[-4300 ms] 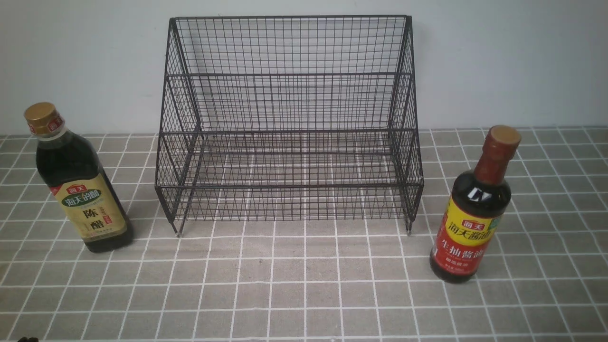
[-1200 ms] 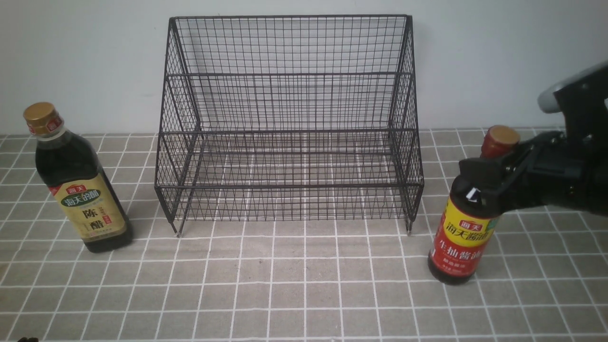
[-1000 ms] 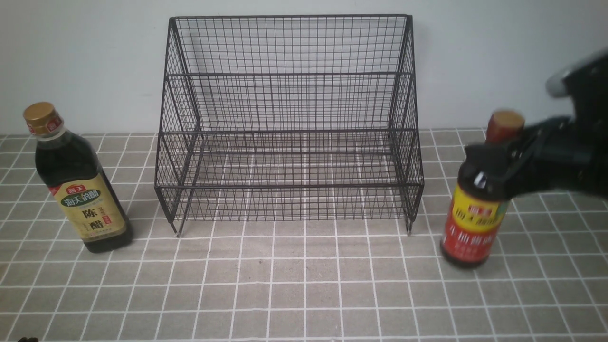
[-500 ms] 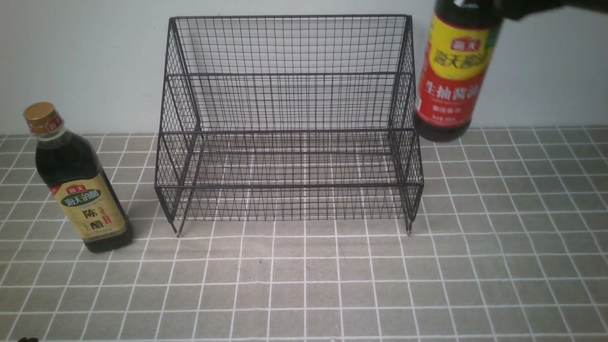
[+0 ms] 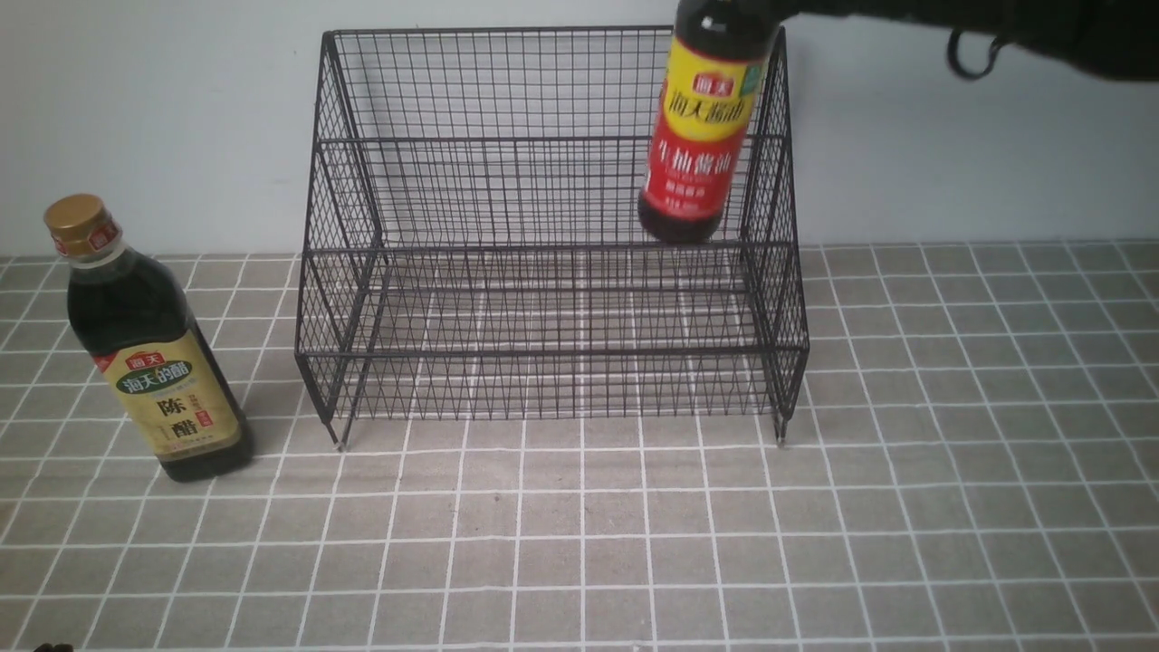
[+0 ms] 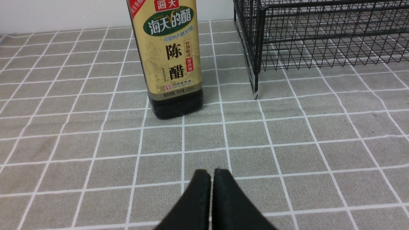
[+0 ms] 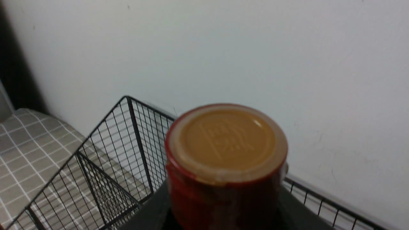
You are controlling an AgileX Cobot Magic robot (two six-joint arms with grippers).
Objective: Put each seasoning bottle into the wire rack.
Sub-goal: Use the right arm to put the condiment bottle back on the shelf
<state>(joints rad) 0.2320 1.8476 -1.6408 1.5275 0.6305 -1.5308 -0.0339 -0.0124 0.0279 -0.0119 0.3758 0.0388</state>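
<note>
The slimmer seasoning bottle (image 5: 697, 136) with the red-yellow label hangs upright in the air over the right part of the black wire rack (image 5: 552, 272). Its base is level with the upper tier. My right gripper (image 7: 223, 207) is shut on its red-brown neck just under the cap (image 7: 227, 140), and the arm (image 5: 996, 23) reaches in from the top right. The broad seasoning bottle (image 5: 149, 362) with the gold cap stands on the cloth left of the rack. My left gripper (image 6: 211, 174) is shut and empty, low over the cloth in front of that bottle (image 6: 169, 57).
A grey checked cloth (image 5: 579, 543) covers the table. A pale wall (image 5: 951, 136) stands right behind the rack's tall back. The rack's left front foot (image 6: 255, 92) rests a little to the side of the broad bottle.
My right gripper has lifted the slimmer bottle off the cloth at the rack's right, then carried it up and left over the rack. The left gripper and broad bottle have not moved.
</note>
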